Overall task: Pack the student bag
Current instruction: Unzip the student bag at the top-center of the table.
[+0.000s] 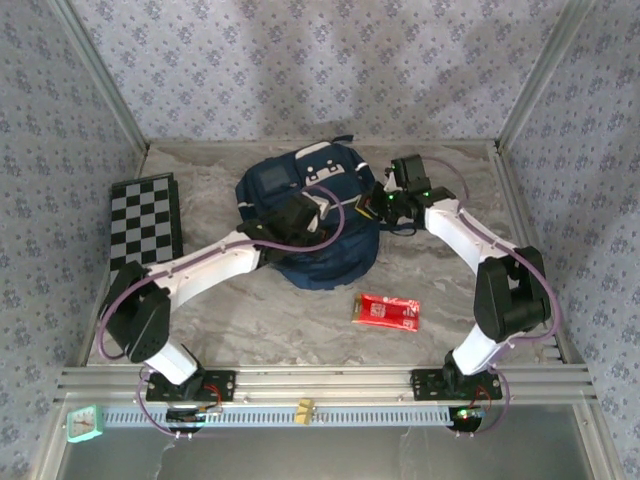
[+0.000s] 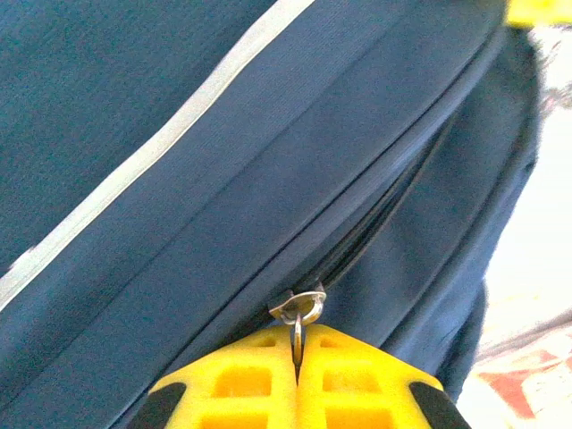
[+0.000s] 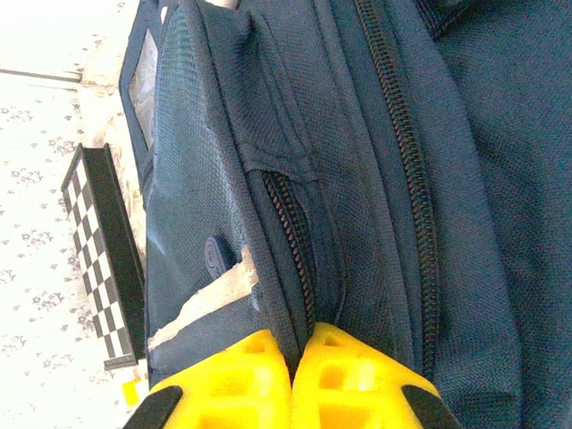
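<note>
Nearest, on the bench in front of the student bag (image 1: 320,262) and a little to its right, a red packet (image 1: 387,312) is seen lying flat. Pale print is carried on it, but none of it can be read.

The student bag itself is found slumped on the middle of the bench, with both arms reached onto it. On its near-left side the left pincer (image 2: 298,344) is pressed together on the small metal zipper pull (image 2: 299,308), which is held edge-on between the yellow fingers. On the bag's right side the right pincer (image 3: 292,344) is pressed together too, with a ridge of navy cloth beside a zip track (image 3: 288,234) pinched in it.

The bag is judged to be soft and limp – woven cloth that sags and will bunch if it is dragged, and not fragile. It is best taken at the pull tab, with the cloth beside the zip held taut by the other pincer. For lifting, the straps or the top edge would be preferred.

A white stripe (image 2: 152,152) is carried across the front pocket, and a clear window panel (image 1: 272,180) sits on the bag's far-left part – no brand or name can be made out on either.

To the left of the bag, well apart, a folded chessboard (image 1: 147,220) is laid flat.
</note>
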